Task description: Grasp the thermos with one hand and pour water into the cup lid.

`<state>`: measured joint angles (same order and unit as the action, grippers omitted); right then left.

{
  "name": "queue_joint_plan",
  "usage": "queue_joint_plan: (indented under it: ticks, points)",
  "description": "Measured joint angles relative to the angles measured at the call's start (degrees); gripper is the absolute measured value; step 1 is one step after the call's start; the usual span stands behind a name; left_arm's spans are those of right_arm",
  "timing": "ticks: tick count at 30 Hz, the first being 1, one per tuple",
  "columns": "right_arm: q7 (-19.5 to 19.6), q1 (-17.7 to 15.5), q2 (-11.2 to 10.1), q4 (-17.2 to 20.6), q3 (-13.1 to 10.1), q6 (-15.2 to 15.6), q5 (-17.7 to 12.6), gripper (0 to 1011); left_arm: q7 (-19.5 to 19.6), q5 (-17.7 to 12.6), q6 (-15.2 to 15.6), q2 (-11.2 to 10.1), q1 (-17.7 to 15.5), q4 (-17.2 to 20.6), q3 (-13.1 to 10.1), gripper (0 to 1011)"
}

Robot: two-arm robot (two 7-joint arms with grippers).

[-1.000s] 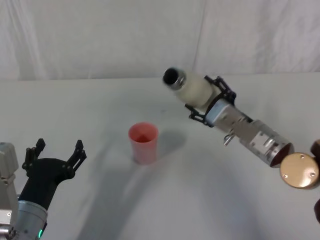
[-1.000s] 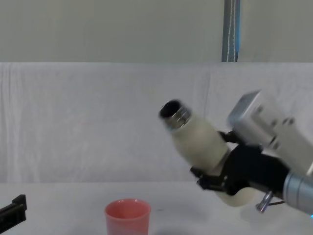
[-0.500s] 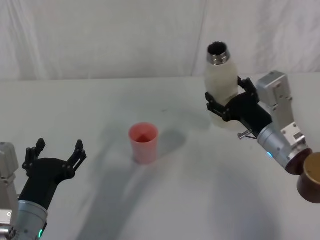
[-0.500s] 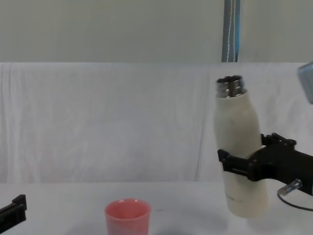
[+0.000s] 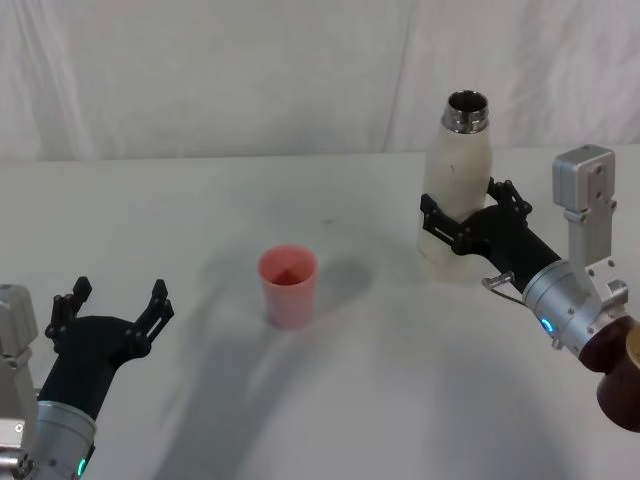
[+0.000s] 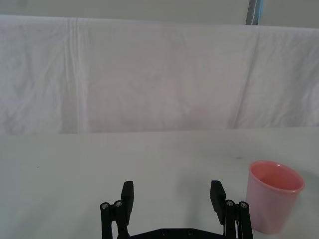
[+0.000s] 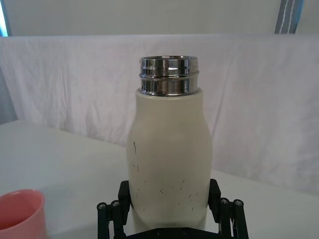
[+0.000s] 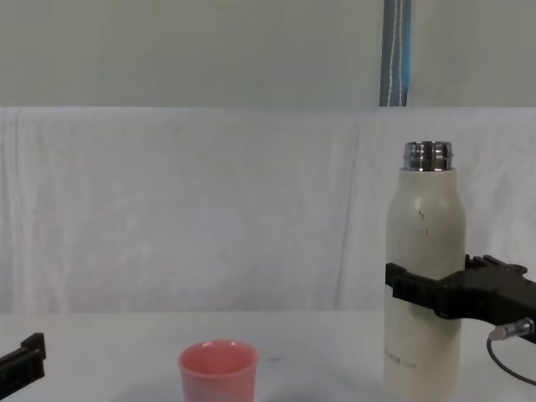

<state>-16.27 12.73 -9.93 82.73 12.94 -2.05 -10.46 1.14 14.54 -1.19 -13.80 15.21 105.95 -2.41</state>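
Cream-white thermos (image 5: 456,190) upright on your desk (image 5: 200,210), right end effector (image 5: 462,222) clamped round its lower body, pink cup lid (image 5: 288,286) well apart toward the left, left end effector (image 5: 110,305) idle, fingers spread, near you.

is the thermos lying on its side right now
No, the thermos stands upright on the table, steel neck on top, with the right hand closed around its body.
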Motion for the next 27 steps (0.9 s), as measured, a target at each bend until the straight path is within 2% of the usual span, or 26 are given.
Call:
queue_joint_plan:
  ticks: [6, 12, 27]
  points:
    - [0.2, -0.5, -0.1, -0.1, 0.0, 0.4, -1.3, 950, 0.0, 0.0, 0.0, 0.0, 0.0, 0.0, 0.0, 1001]
    - [0.8, 0.0, -0.2, -1.9, 0.5, 0.0, -1.3, 950, 0.0, 0.0, 0.0, 0.0, 0.0, 0.0, 0.0, 1001]
    - [0.9, 3.7, 0.9, -7.9, 1.3, -1.8, -1.3, 950, 0.0, 0.0, 0.0, 0.0, 0.0, 0.0, 0.0, 1001]
